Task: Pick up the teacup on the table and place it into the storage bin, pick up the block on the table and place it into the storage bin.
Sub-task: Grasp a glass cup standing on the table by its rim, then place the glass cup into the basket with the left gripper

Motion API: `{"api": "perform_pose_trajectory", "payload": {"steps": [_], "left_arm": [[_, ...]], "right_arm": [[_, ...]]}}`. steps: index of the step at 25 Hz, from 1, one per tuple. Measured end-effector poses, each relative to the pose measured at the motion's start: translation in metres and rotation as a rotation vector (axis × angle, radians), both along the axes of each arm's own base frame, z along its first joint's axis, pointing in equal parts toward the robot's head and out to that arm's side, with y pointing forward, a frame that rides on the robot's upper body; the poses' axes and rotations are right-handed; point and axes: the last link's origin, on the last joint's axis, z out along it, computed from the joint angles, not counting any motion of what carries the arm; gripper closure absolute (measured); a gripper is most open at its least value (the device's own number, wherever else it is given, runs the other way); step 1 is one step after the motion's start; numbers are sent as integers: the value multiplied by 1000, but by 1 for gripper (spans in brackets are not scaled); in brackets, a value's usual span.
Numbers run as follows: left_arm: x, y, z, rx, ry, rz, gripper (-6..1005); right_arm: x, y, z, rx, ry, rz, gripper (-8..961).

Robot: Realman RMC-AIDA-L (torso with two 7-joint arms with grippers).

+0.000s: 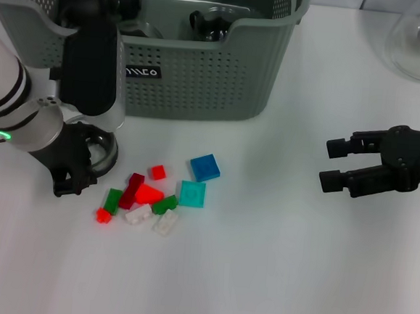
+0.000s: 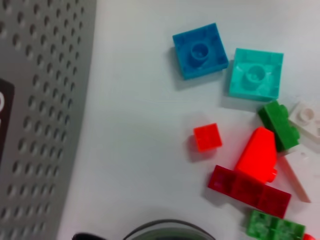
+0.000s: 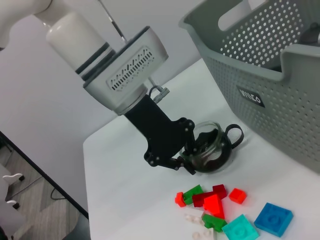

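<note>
With our left gripper closed on the rim of the glass teacup on the table just before the storage bin, we should lift straight above the scooped rim, while the right gripper waits open.

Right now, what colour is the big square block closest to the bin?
Blue, with one round stud on top; the left wrist view shows it best.

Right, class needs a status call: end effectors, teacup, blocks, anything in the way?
Left end effector closed on glass teacup, on the table beside storage bin. Right end effector open, hovering clear. Blocks loose on table, untouched. Path to the bin looks clear.
</note>
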Motion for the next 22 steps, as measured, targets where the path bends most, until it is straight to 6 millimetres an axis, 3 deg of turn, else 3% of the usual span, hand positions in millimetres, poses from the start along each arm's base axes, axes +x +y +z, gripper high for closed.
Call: {"api": "perform_pose_trajectory", "payload": {"steps": [7, 11, 14, 19, 22], "left_arm": [[15, -17, 18, -26, -122, 96, 956], [45, -35, 47, -123, -447, 174, 956], [67, -36, 66, -132, -675, 150, 956], [106, -10, 83, -21, -874, 47, 955], [127, 24, 91, 135, -900, 8, 955]], "right_arm": [[1, 0, 1, 5, -4, 5, 26], [1, 0, 3, 7, -7, 9, 25], [2, 1, 5, 10, -12, 10, 25], [4, 1, 5, 13, -12, 11, 25], [3, 1, 5, 11, -10, 9, 25]]}}
